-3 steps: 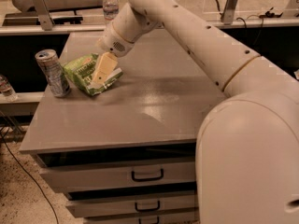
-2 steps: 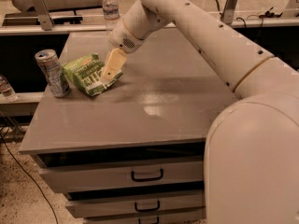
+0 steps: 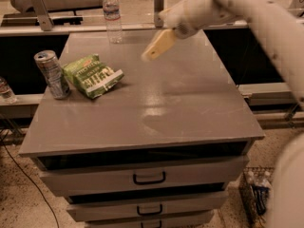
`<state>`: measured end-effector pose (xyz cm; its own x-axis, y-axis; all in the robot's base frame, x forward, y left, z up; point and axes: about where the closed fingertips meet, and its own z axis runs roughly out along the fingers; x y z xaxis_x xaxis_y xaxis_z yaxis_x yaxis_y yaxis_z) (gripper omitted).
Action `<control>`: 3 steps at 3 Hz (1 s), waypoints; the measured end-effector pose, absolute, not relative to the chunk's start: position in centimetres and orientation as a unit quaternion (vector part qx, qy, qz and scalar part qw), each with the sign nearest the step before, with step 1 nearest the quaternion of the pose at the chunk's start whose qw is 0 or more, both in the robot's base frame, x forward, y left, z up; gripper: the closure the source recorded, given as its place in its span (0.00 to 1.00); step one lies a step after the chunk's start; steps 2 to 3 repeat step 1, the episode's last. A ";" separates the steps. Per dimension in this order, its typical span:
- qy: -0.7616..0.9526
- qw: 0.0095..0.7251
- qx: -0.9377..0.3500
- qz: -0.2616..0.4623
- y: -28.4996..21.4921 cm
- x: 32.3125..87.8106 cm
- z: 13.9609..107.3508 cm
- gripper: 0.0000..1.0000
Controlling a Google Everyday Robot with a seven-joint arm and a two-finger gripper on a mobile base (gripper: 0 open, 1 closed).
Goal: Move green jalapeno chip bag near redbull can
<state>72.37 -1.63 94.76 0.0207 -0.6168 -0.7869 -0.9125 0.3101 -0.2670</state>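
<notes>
The green jalapeno chip bag (image 3: 93, 76) lies flat on the grey cabinet top (image 3: 156, 108) at the left, with white lettering showing. The redbull can (image 3: 51, 74) stands upright just left of the bag, almost touching it. My gripper (image 3: 153, 50) hangs in the air above the back middle of the cabinet top, to the right of the bag and well clear of it. It holds nothing. The white arm reaches in from the upper right.
A clear plastic water bottle (image 3: 112, 16) with a white cap stands at the back edge of the cabinet top. Drawers with dark handles (image 3: 149, 178) are below the front edge. Another bottle (image 3: 5, 90) sits on a lower shelf at the far left.
The gripper has left the chip bag and moved up and to the right, away from it. The bag stays beside the can.
</notes>
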 end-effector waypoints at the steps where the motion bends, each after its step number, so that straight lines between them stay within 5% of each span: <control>1: 0.692 0.453 -0.539 0.158 -5.3 72.5 95.1 0.00; 3: 0.692 0.453 -0.539 0.158 -5.3 72.5 95.1 0.00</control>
